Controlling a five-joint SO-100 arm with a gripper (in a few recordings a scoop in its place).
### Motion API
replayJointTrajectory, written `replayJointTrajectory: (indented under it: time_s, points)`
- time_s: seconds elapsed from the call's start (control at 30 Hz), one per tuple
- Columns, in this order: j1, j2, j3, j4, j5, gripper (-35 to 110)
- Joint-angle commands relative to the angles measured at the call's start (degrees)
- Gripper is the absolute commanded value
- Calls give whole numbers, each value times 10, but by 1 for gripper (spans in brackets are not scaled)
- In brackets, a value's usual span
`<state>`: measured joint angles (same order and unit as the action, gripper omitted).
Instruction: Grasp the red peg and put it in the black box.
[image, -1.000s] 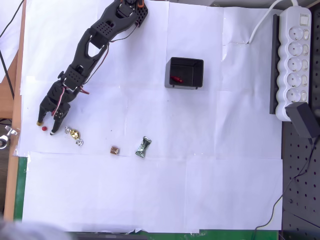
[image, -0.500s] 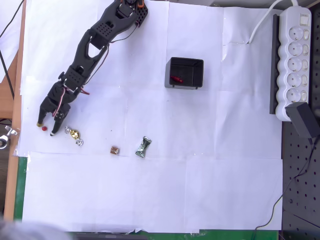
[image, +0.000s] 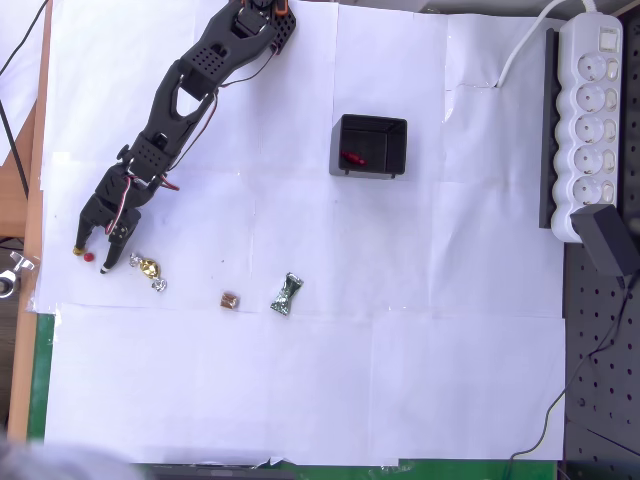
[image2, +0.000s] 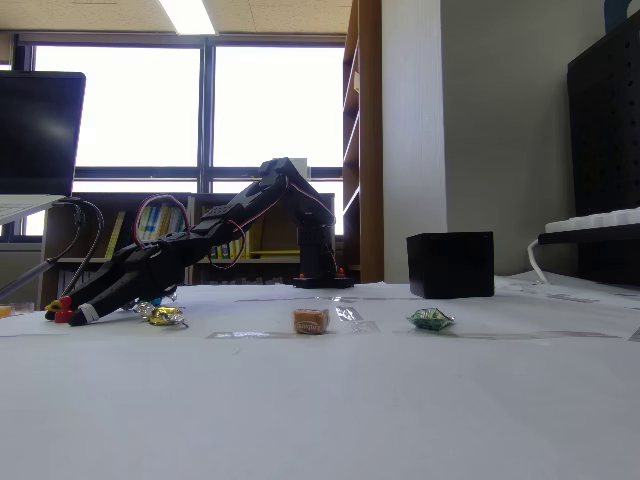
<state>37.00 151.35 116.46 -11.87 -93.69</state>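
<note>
A: Where do you stand with the red peg (image: 89, 257)?

B: Your tool (image: 91, 251) is down at the table (image: 400, 350), reaching far out from the base, and the red peg sits right between its 2 fingertips. In the overhead view the tips stand on either side of the dot, one tip to its left and one to its right.

A: Is it gripped?

B: Not by my reading. The tool is spread, with a narrow gap that the peg sits in, and the pictures are too small to tell whether either tip touches it. The fixed view shows the peg (image2: 63, 316) low at the tool's tip (image2: 72, 314), on the paper, so I judge it isn't lifted.

A: Why come in so flat and stretched?

B: Likely because the peg lies near the edge of your reach, so the arm has to lie low to bracket it.

A: What is close by?

B: A gold candy (image: 148, 268) lies just beside the tool's right tip, so close squarely. Farther along are a small brown cube (image: 229, 299) and a green candy (image: 287, 294).

A: And the target?

B: The black box (image: 369, 146) is well apart from the tool, back toward the arm's base side. It already holds 1 elongated red piece (image: 351, 158).
</note>
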Motion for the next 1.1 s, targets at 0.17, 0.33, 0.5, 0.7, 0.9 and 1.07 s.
replayJointTrajectory:
  time_s: [0.17,0.33,0.5,0.7,0.9,1.07]
  points:
    - [4,-22,5,-21,-6,12]
    - [4,-23,3,-22,-8,4]
    - [4,-23,2,-22,-7,0]
    - [5,-21,2,-30,-7,0]
    - [1,-62,3,46,11,0]
    - [-24,-135,106,333,88,0]
